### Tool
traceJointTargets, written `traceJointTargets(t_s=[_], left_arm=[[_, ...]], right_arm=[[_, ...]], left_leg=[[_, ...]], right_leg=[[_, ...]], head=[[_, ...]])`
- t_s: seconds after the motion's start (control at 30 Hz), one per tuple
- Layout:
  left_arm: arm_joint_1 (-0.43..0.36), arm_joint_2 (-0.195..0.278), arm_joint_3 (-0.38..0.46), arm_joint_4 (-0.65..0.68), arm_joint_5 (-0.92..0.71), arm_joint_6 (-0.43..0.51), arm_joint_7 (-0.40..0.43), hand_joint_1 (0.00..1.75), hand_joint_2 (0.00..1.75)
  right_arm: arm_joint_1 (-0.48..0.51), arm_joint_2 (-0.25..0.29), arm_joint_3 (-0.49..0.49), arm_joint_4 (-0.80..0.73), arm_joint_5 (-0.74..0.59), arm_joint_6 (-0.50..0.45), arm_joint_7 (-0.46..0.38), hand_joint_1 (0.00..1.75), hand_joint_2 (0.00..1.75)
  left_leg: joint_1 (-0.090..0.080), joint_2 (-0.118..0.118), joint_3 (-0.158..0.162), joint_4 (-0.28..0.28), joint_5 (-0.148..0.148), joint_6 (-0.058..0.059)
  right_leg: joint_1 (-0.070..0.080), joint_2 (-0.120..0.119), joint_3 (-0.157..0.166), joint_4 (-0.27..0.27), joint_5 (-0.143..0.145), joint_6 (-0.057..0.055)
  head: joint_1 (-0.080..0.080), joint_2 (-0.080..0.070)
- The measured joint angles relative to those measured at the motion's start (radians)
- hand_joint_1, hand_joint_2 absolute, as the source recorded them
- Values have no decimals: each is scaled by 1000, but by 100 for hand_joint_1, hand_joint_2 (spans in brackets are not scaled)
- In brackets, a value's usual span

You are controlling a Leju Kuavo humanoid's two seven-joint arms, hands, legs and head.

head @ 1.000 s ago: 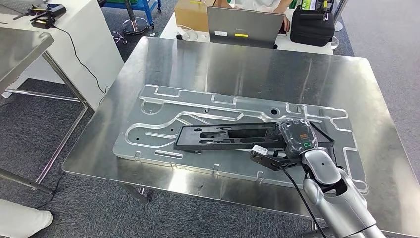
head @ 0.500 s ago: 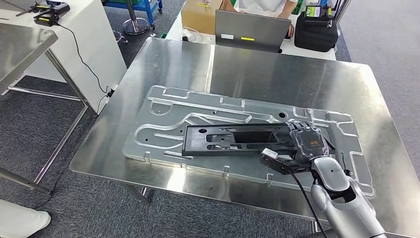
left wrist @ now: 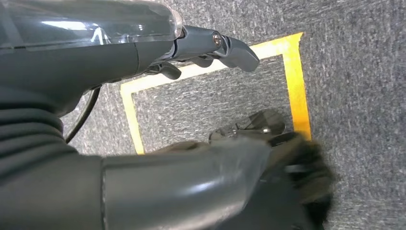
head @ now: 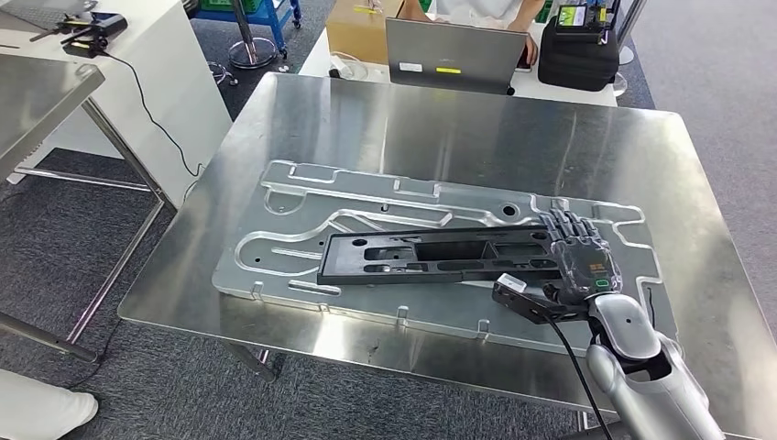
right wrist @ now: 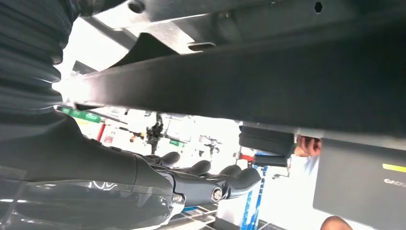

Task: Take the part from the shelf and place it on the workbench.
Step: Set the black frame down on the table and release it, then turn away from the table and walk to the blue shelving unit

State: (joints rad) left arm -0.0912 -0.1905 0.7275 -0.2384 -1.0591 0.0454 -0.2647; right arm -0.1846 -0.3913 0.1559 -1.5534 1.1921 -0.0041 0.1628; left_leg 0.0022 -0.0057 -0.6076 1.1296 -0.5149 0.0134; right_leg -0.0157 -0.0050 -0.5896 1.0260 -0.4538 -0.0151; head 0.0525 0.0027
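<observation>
Since the long black slotted plastic part (head: pixel 440 256) already lies flat on the contoured aluminium fixture plate (head: pixel 302 197) on the steel tabletop (head: pixel 476 128), you need only a clean release. The right hand (head: pixel 579 255) rests over its near end, fingers (head: pixel 566 225) spread and released. Lift it straight up so nothing drags the part.

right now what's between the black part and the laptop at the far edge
In the head view, beyond the black part come the far ridges of the silver fixture plate, then bare workbench steel up to the laptop.
</observation>
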Motion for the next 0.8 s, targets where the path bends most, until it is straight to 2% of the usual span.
traceJointTargets(t_s=[0.07,0.17,0.2,0.23,0.27,0.33,0.37,0.4,0.43,0.47,0.5,0.53,0.57,0.6,0.63,0.7,0.73,0.77,0.8], left_arm=[[-2,0,1,0,1,-4,-5,0,0],[-1,0,3,0,3,-7,-8,0,0],[-2,0,4,0,4,-8,-8,0,0],[-2,0,5,0,4,-10,-9,0,0],[-3,-1,6,0,4,-10,-9,0,0],[-3,-1,8,0,4,-11,-10,0,0],[-3,-1,9,0,4,-12,-10,0,0],[-3,-1,9,0,4,-13,-10,0,0],[-3,-1,10,0,4,-13,-10,0,0],[-3,-2,10,0,4,-14,-10,0,0],[-3,-2,11,0,4,-15,-10,0,0],[-3,-2,11,0,4,-16,-10,0,0],[-3,-2,11,0,4,-16,-11,0,0],[-3,-2,11,0,4,-17,-12,0,0],[-3,-2,12,0,4,-18,-12,0,0],[-3,-1,13,0,4,-19,-13,0,0],[-2,-1,14,0,4,-20,-13,0,0],[-2,-1,15,0,4,-21,-13,0,0],[-1,-1,16,0,5,-21,-13,0,0]], right_arm=[[5,0,-6,-2,0,-1,-2,0,175],[16,-1,-13,-7,0,-4,-9,0,175],[20,-1,-16,-10,0,-5,-10,0,175],[24,-2,-19,-13,0,-6,-10,0,175],[26,-4,-22,-14,0,-7,-10,0,175],[30,-6,-26,-16,0,-7,-10,0,175],[33,-7,-27,-16,0,-7,-10,0,175],[37,-7,-27,-16,0,-7,-10,0,175],[41,-8,-28,-17,0,-7,-10,0,175],[44,-8,-30,-17,0,-8,-10,0,175],[45,-10,-32,-19,0,-9,-10,0,175],[45,-12,-33,-22,0,-10,-11,0,175],[47,-13,-35,-26,0,-12,-11,0,175],[48,-15,-36,-30,0,-14,-12,0,175],[50,-17,-36,-33,0,-15,-12,0,175],[53,-17,-37,-35,0,-17,-12,0,175],[54,-17,-37,-37,0,-17,-12,0,175],[55,-17,-37,-38,0,-17,-12,0,175],[56,-17,-37,-40,0,-17,-12,0,175]], left_leg=[[-3,0,49,-100,36,8],[-5,0,49,-116,52,22],[-4,1,46,-122,61,29],[-2,3,40,-128,71,36],[0,5,33,-134,81,42],[-2,6,12,-134,95,46],[-3,7,1,-133,102,46],[-4,7,-10,-131,109,45],[-4,7,-22,-129,117,44],[-4,7,-33,-125,124,42],[-4,7,-43,-120,130,39],[-5,6,-51,-116,136,35],[-6,6,-55,-113,142,30],[-7,5,-57,-112,149,25],[-7,5,-58,-114,157,19],[-7,3,-61,-115,165,8],[-7,3,-69,-102,146,2],[-6,2,-82,-70,107,-4],[-4,2,-99,-17,52,-10]], right_leg=[[3,1,-3,2,3,8],[2,2,-9,0,12,28],[1,2,-12,4,5,34],[0,3,-21,22,-18,39],[-1,3,-35,61,-55,43],[-2,4,-74,178,-143,49],[-2,4,-85,230,-169,51],[-2,4,-83,255,-174,53],[-2,3,-63,245,-160,53],[-2,3,-24,199,-132,52],[-3,3,26,128,-110,50],[0,4,72,59,-97,46],[2,5,103,10,-91,41],[6,6,117,-16,-93,36],[9,7,116,-21,-90,30],[6,5,104,-23,-75,16],[3,3,94,-24,-64,8],[1,1,83,-25,-52,1],[0,-1,68,-25,-39,-4]], head=[[0,0],[0,0],[0,0],[0,0],[0,0],[0,0],[0,0],[0,0],[0,0],[0,0],[0,0],[0,0],[0,0],[0,0],[0,0],[0,0],[0,0],[0,0],[0,0]])
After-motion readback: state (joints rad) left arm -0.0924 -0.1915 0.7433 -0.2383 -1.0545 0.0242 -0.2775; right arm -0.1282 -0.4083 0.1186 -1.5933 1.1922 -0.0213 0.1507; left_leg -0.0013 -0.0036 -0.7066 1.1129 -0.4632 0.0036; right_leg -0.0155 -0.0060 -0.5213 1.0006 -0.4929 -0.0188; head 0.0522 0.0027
